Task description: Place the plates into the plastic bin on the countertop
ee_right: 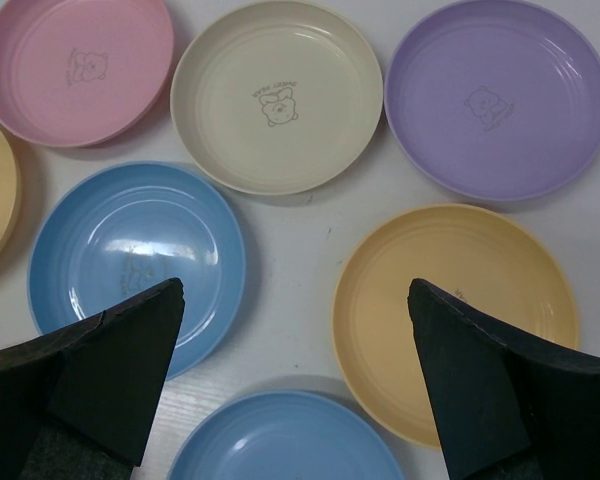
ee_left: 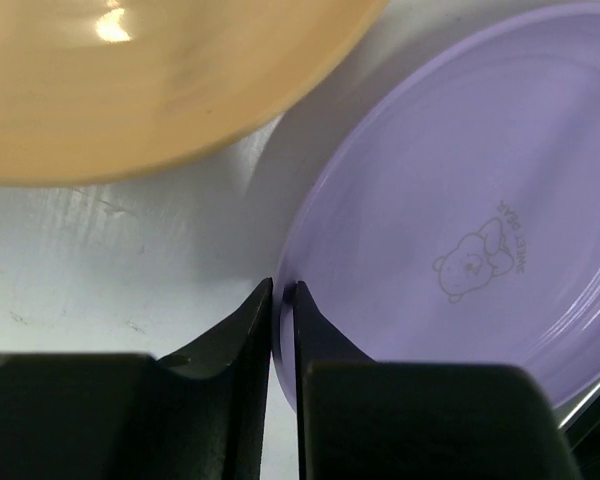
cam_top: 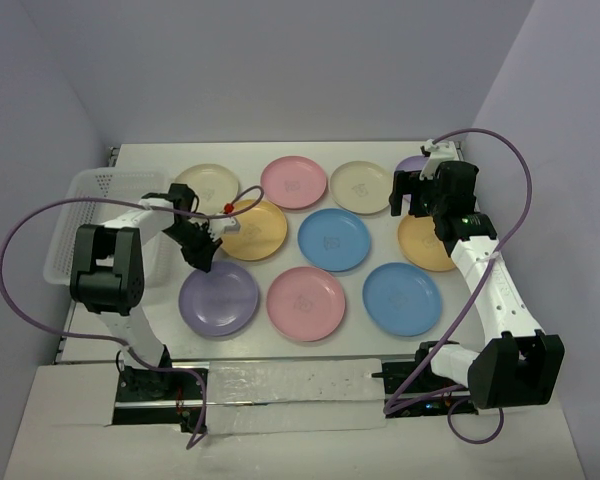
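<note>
Left gripper [ee_left: 283, 292] is down at the table [ee_left: 100, 260], jaws narrowed to a sliver and pinching the near rim of the purple plate [ee_left: 460, 200], which spreads out to its right. Just ahead sits the yellow plate [ee_left: 130, 80], untouched. This looks like the pick-up step. The next move calls for a clean lift, then a swing left to the plastic bin [cam_top: 95, 185]. Right gripper [ee_right: 295, 300] hangs wide, holding nothing, with a blue plate [ee_right: 135, 265] just to its left.

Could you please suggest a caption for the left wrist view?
Left gripper pinching the rim of the purple plate, yellow-orange plate beside it on the countertop.
</note>
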`<action>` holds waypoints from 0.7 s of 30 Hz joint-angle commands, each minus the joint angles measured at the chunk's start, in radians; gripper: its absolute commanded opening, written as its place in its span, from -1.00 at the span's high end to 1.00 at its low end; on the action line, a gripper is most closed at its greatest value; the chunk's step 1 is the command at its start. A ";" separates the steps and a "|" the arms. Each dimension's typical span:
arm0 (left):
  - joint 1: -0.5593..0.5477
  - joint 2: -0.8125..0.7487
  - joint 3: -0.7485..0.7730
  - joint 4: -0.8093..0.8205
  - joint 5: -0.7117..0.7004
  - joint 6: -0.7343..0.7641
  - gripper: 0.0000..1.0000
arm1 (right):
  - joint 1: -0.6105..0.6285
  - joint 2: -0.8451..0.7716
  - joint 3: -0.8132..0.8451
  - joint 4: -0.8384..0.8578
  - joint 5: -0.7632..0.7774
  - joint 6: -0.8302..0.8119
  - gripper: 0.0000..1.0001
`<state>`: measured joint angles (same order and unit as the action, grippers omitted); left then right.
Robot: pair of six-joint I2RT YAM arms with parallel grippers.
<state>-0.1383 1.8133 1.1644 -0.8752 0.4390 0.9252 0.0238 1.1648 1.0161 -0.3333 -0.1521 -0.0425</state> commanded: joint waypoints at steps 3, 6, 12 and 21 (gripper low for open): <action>-0.003 -0.149 0.046 -0.083 0.095 0.022 1.00 | 0.005 -0.017 0.055 -0.006 -0.017 0.001 -1.00; -0.003 -0.202 0.113 -0.130 0.152 0.000 1.00 | 0.005 -0.020 0.053 -0.004 -0.019 0.004 -1.00; -0.004 -0.265 0.253 -0.180 0.235 -0.077 1.00 | 0.006 -0.021 0.054 -0.004 -0.021 0.005 -1.00; 0.046 -0.351 0.333 0.049 0.099 -0.509 1.00 | 0.005 -0.019 0.061 -0.007 -0.024 0.007 -1.00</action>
<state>-0.1358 1.5525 1.4652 -0.9918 0.6095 0.7174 0.0238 1.1645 1.0166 -0.3386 -0.1698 -0.0419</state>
